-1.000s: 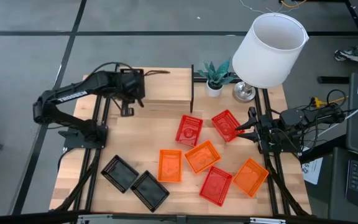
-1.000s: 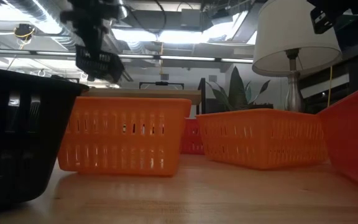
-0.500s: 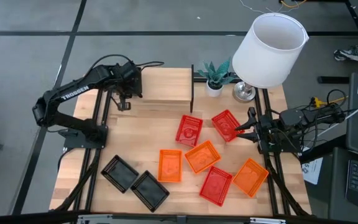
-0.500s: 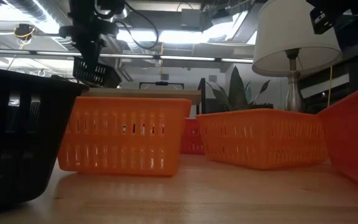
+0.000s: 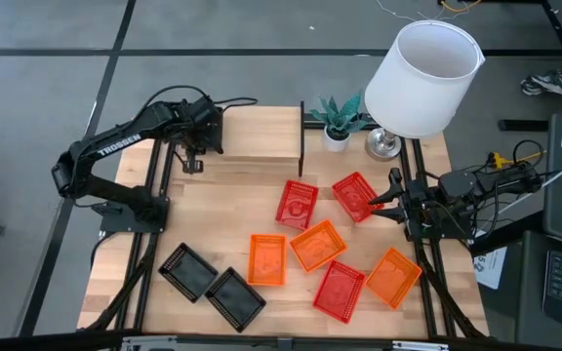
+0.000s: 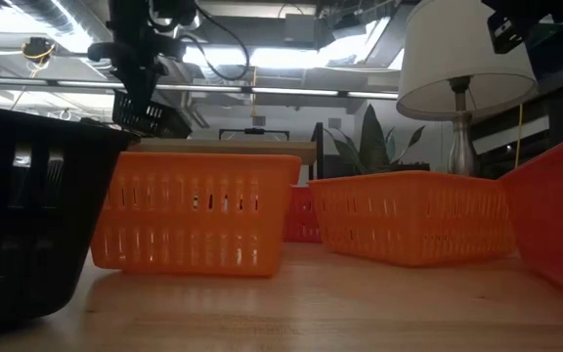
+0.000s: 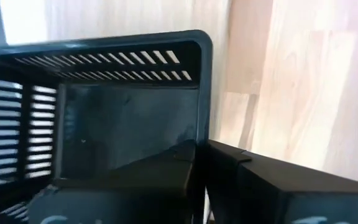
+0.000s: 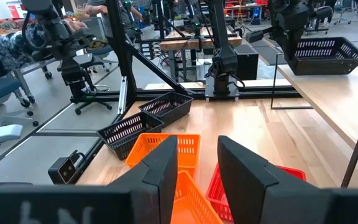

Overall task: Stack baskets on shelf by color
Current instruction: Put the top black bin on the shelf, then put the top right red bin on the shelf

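Black slotted plastic basket (image 8: 325, 55), we see, hangs clamped in our left gripper (image 5: 194, 161) above the light-wood shelf (image 5: 257, 135), while our right gripper (image 5: 390, 205), fingers apart, waits beside a red basket (image 5: 355, 196).

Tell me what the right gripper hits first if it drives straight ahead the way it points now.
Probably the red basket lying just ahead of the right gripper, beside an orange basket. Depth is hard to judge, so the fingers might pass above its rim.

Three baskets (image 5: 267, 259) are orange, three (image 5: 297, 204) are red and three (image 5: 187, 271) are black, all with slotted, mesh-like sides. The desk (image 5: 213, 210) and the shelf (image 5: 257, 136) are pale wood. The lamp (image 5: 422, 78) wears a white shade; the plant (image 5: 341, 114) is grey-green.
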### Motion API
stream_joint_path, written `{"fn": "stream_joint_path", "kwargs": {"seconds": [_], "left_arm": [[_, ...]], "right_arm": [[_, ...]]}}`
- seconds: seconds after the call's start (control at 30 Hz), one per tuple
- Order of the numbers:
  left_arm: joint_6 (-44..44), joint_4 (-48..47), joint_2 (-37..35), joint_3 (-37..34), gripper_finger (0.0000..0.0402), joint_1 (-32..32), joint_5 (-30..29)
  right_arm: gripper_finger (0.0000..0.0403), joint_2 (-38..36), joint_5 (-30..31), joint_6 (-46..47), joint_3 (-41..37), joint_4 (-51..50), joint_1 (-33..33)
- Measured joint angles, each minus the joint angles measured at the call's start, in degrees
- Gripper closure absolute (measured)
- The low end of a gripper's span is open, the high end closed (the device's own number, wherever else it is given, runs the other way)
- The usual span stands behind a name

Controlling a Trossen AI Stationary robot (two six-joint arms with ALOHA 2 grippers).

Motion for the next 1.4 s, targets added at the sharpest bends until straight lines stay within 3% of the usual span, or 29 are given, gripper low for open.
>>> {"fn": "stream_joint_path", "kwargs": {"seconds": [0.43, 0.6, 0.77, 1.07, 1.4], "left_arm": [[-1.32, 0.07, 0.00, 0.00, 0.0322, 0.00, -3.15], [-1.32, -0.25, 0.00, 0.00, 0.0319, 0.00, -3.91], [-1.04, -3.00, 0.00, 0.00, 0.0319, 0.00, -8.86], [-1.13, -2.62, 0.00, 0.00, 0.0319, -0.57, -9.40], [-8.59, -2.81, -0.68, 0.02, 0.0319, -4.27, -11.09]], "right_arm": [[0.0289, 0.00, 0.00, -0.11, 0.00, 0.02, 0.00], [0.0289, 0.00, 0.00, -0.02, 0.00, 0.02, 0.00], [0.0289, 0.00, 0.00, 0.00, 0.00, 0.02, 0.00], [0.0289, 0.00, 0.00, 0.00, 0.00, 0.00, 0.00], [0.0289, 0.00, 0.00, -0.15, 0.02, -0.78, 0.00]]}}
